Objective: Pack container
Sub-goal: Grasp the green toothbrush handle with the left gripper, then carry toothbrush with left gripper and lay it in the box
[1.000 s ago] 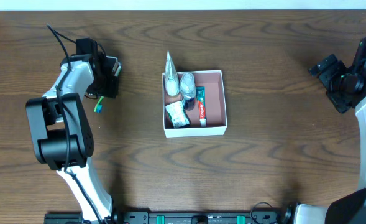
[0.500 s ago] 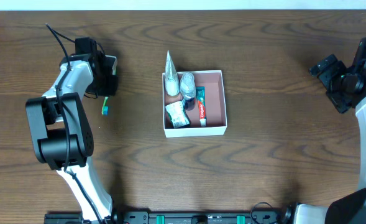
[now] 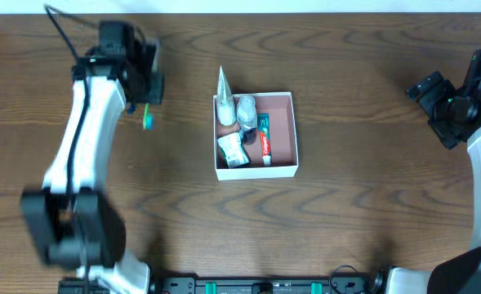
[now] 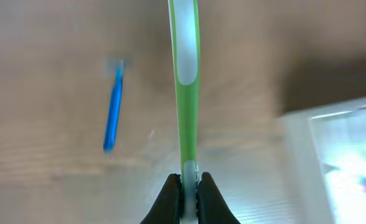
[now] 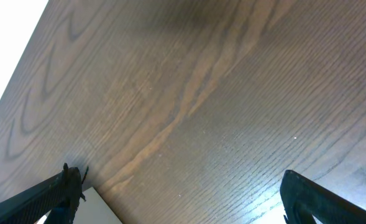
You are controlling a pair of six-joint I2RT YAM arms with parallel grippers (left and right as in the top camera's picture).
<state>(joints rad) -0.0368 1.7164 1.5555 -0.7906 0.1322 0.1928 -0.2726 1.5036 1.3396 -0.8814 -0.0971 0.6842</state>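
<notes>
Right now we are looking at the container (image 3: 256, 172) sitting at the centre of the overhead frame on the dark wooden table (image 3: 354, 220). It is showing as a square, shallow, open-topped box with white outer walls, a thin white rim and a dusty pink floor. The right half of that floor is lying bare. The left half is holding toiletries: a red, white and green toothpaste (image 3: 264, 139) lying lengthwise, a white-and-green pouch (image 3: 233, 151) at the lower left, and two clear packets (image 3: 246, 109) near the top. A clear cone (image 3: 223, 88) is poking out over the upper left corner of the rim.

We are seeing the left gripper (image 3: 144, 75) in the upper left of the overhead frame, well apart from the container, and the arm is showing blurred. In the left wrist view the left gripper (image 4: 189, 194) is pinching a green toothbrush (image 4: 186, 93) tightly between its fingers (image 4: 169, 198), with the handle running straight up the frame. A blurred blue stick (image 4: 112, 112) is lying on the wood to its left, and the container's white edge (image 4: 332, 155) is showing at the right.

The right gripper (image 3: 426, 86) is hanging at the upper right of the overhead frame, far from the container. In its wrist view the right gripper (image 5: 183, 196) is standing with fingers (image 5: 61, 186) spread wide, gripping nothing, above bare wood.
</notes>
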